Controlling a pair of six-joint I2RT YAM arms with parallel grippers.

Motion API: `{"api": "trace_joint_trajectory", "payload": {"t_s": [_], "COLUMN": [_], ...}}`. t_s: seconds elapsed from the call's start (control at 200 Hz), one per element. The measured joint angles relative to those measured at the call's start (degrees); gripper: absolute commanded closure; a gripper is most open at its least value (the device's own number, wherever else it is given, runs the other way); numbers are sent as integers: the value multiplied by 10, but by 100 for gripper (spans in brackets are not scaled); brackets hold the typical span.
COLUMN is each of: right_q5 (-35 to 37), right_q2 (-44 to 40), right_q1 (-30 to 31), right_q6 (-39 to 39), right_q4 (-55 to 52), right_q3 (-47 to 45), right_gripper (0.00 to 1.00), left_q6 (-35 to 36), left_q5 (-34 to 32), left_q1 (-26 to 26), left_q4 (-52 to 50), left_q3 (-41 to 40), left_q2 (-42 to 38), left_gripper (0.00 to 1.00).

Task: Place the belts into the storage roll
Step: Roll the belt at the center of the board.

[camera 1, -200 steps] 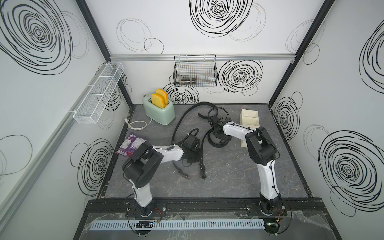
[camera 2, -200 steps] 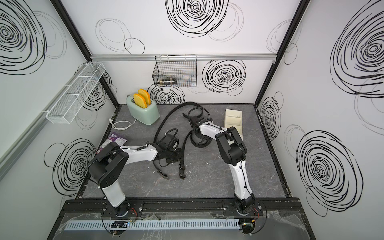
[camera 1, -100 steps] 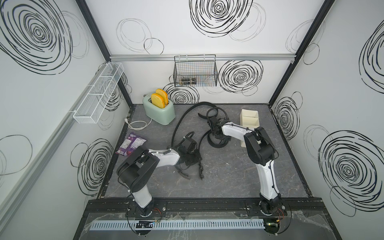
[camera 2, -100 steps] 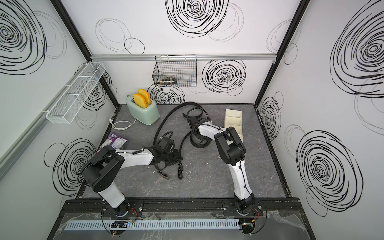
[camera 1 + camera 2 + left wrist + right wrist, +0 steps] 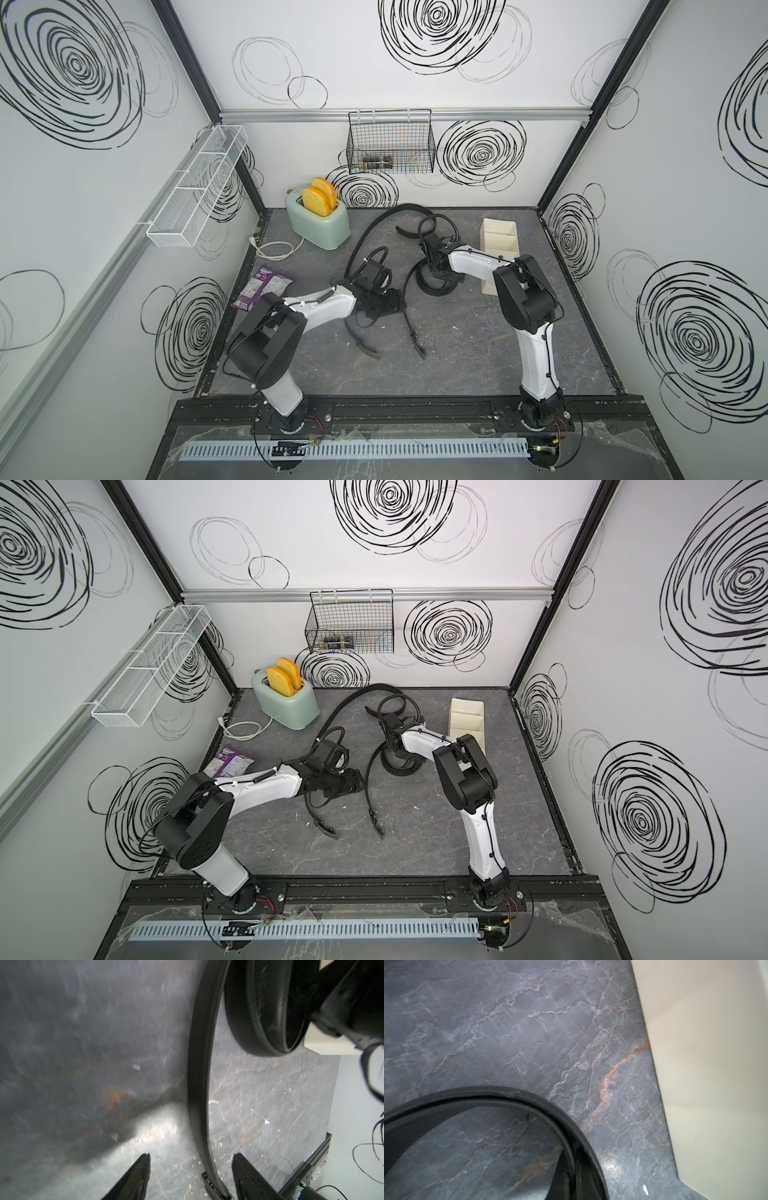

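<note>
While left pincer [image 5: 191, 1156] stands wide astride belt [image 5: 198, 1084] on desk [image 5: 270, 1105], we find right pincer [image 5: 435, 270] closed at belt's coil.

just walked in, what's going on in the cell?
Two arms are working on belts on the table. The right pincer is shut, down at a loosely coiled belt beside the cream tray. The left pincer is open, with that belt's straight tail between its jaws, not gripped. A second belt lies loose toward the back. No belt shows in the tray yet.
</note>
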Motion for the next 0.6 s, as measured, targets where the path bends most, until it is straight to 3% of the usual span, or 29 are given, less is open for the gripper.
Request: {"api": "trace_joint_trajectory", "payload": {"t_s": [0.23, 0.335, 0.375, 0.511, 0.601], "right_q5": [-14, -18, -21, -23, -18], "right_q2": [-1, -1, -1, -1, 2], "right_q1": [-4, -5, -6, -7, -7], "right_q6": [-14, -18, -20, -29, -41], "right_q4": [1, 0, 0, -3, -8], "right_q3": [0, 2, 3, 5, 9], "right_gripper": [100, 100, 100, 100, 100], "left_q6": [89, 111, 118, 129, 125], "left_q5": [9, 12, 13, 17, 23], "left_q1": [19, 14, 13, 12, 17], "left_q4": [-25, -39, -42, -45, -40], "left_q3": [111, 135, 145, 163, 157], "left_q2": [109, 148, 155, 175, 178], "left_gripper": [37, 44, 51, 92, 95]}}
